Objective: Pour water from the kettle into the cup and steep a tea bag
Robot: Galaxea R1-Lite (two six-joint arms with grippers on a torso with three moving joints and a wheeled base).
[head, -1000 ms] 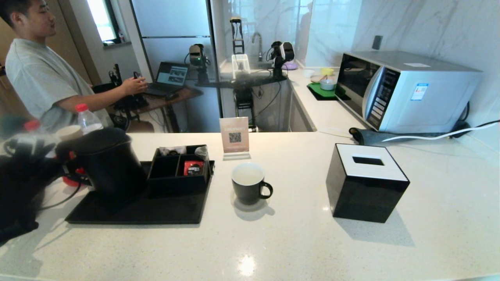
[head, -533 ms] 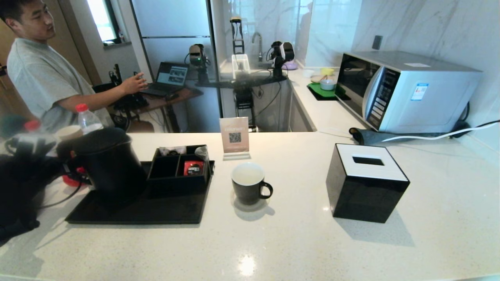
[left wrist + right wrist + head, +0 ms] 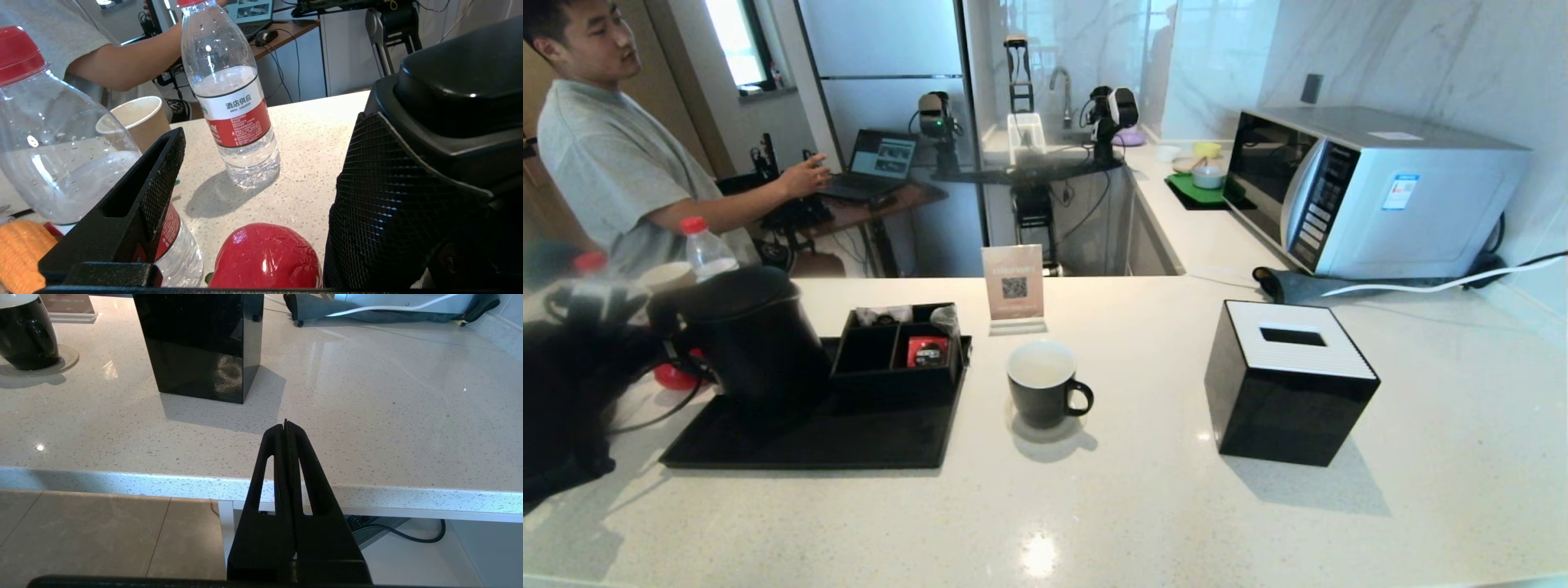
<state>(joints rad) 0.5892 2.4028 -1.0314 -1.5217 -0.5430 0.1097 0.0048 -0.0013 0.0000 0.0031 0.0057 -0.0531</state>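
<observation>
The big black kettle stands on a black tray at the left of the counter. My left gripper is just left of it by its handle, open, with nothing between the fingers; one pad lies close beside the kettle. The black cup with a white inside stands mid-counter; I cannot tell whether it holds water. A red sachet, perhaps the tea bag, lies in the organizer box. My right gripper is shut and empty, at the counter's front edge.
Water bottles, a tan paper cup and a red fruit crowd the counter by the left gripper. A black tissue box stands right of the cup. A QR sign and a microwave are behind. A person stands back left.
My left gripper has edged slightly toward the kettle's handle. The kettle has shifted slightly right; cup and right gripper have not moved.
</observation>
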